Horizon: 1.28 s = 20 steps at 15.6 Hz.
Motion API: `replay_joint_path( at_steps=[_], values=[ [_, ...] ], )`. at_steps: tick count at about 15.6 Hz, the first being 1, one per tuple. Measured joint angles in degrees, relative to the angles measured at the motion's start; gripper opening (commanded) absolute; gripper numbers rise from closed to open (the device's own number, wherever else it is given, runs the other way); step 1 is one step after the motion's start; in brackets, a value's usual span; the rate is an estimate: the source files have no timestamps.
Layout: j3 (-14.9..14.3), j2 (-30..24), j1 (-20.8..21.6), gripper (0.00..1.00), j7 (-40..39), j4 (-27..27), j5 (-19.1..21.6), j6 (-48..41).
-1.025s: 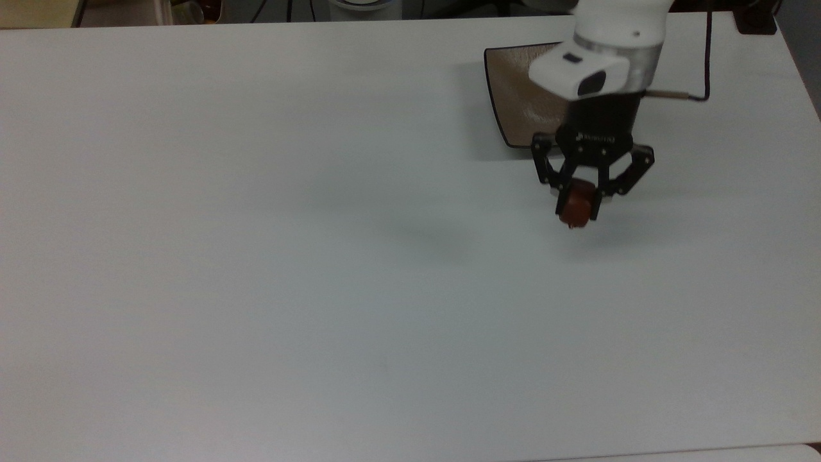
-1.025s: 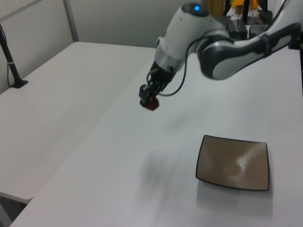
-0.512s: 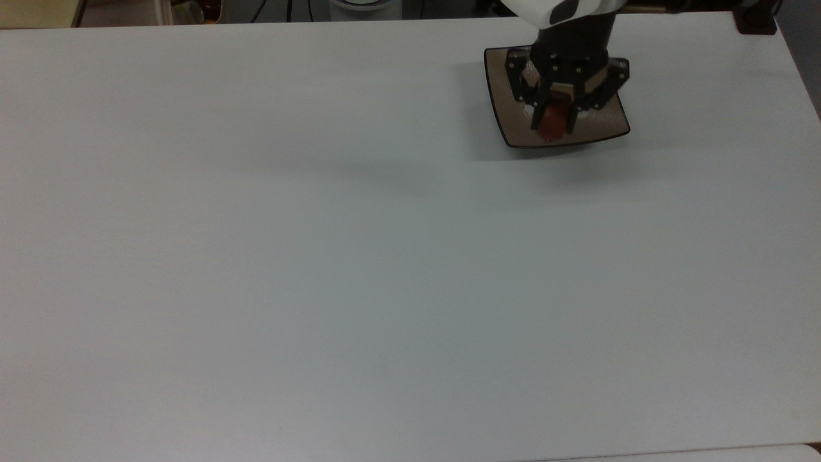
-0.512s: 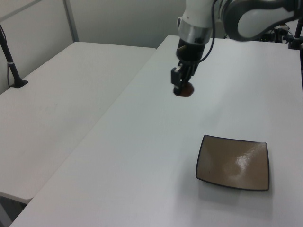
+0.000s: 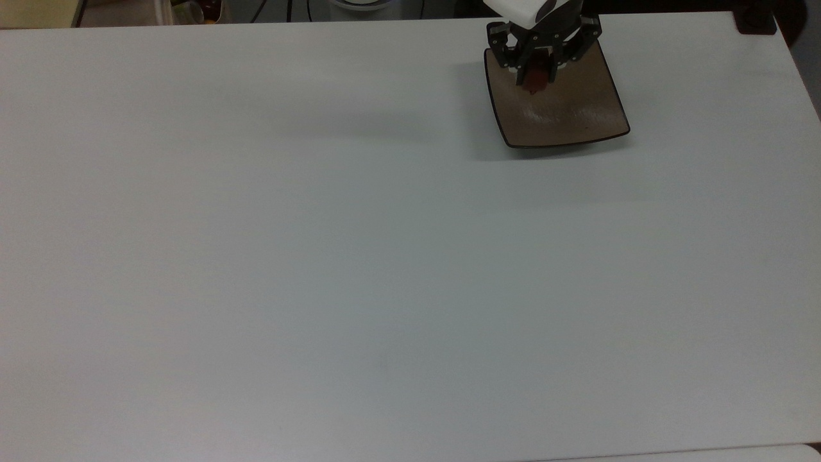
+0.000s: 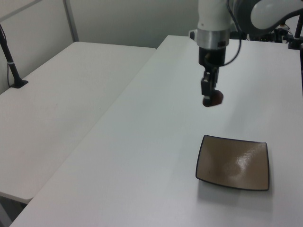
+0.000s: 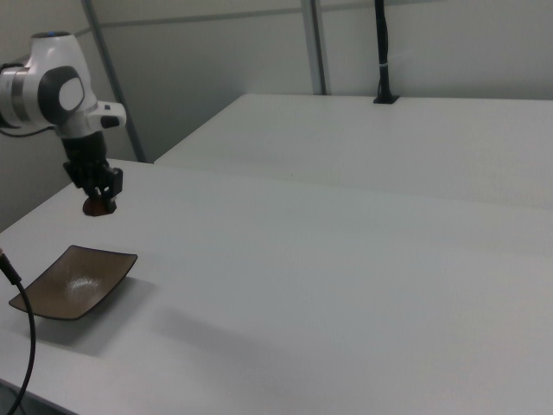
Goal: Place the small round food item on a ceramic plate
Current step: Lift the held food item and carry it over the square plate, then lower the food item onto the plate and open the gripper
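On the white table (image 5: pixel 321 256) sits the ceramic plate (image 5: pixel 564 109), and high above it the gripper (image 6: pixel 211 97) hangs clamped on the small round food item (image 6: pixel 214 98). This looks like the carry step near its end. The next move likely calls for lowering straight down over the plate's middle, then parting the fingers close to the surface so the chunk cannot roll off.

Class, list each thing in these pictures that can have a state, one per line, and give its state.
gripper: shut on the small round food item, raised above the table.
small round food item: held in the air, not on the plate.
ceramic plate: flat on the table, nothing on it.
table: bears the plate.
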Motion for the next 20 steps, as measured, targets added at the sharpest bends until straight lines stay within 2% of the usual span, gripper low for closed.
replay_joint_path(
  at_steps=[5,9,15,20],
  values=[
    [4.54,-4.7,-0.27,0.42,-1.46,-9.27,1.85,-0.01],
    [8.12,-5.16,-0.71,0.42,-1.46,-13.74,1.98,1.85],
    [11.16,-4.13,-1.51,0.42,-0.94,-20.92,2.02,14.57],
    [12.23,-2.64,-1.53,0.42,1.18,-25.07,2.02,23.82]
  ],
)
